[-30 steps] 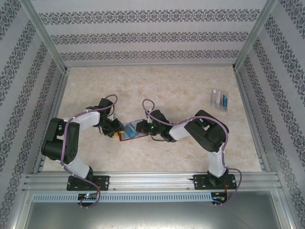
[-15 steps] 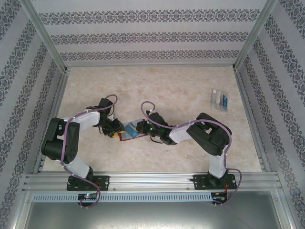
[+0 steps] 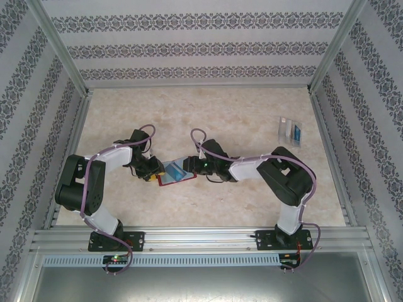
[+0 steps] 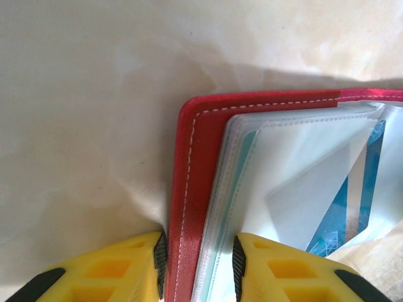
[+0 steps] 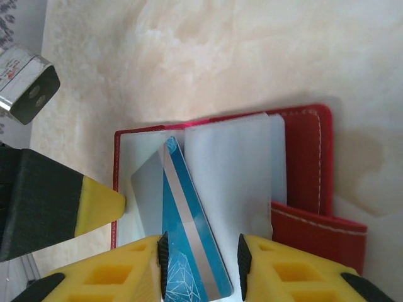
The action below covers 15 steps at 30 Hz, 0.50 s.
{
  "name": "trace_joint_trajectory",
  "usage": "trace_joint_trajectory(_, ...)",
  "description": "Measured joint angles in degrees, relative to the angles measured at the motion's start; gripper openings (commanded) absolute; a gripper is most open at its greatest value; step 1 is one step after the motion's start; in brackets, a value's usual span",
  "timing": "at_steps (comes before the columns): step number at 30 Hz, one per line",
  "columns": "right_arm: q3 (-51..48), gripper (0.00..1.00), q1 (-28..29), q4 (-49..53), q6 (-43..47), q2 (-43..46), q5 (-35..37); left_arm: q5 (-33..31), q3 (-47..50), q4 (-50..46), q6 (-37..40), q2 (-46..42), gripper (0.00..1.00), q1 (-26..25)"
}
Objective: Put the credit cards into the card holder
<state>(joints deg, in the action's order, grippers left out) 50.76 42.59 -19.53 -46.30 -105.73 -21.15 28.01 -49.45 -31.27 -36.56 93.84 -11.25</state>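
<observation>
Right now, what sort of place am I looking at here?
Probably a staged robot test booth rather than a real room: patterned wallpaper panels held in bare aluminium framing, enclosing a marble-look tabletop.

White and black arms (image 3: 113, 156), lilac cables (image 3: 148, 126), yellow tool fingers (image 4: 113, 274), black pads (image 4: 161, 251)

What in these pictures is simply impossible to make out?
- Top view: the holder's contents, too small to tell.
- Right wrist view: whether the right gripper touches the card, gap too fine.
- Left wrist view: most of the wallet, cut off by the frame's right edge.
</observation>
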Motion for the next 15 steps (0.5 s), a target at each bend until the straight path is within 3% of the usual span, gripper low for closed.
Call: trace_joint_trajectory(15,16.83,0.35,0.74,29.0,13.68,-6.47,-3.98,0.0,-0.02,-0.04,0.0,-0.02,0.35,0.0)
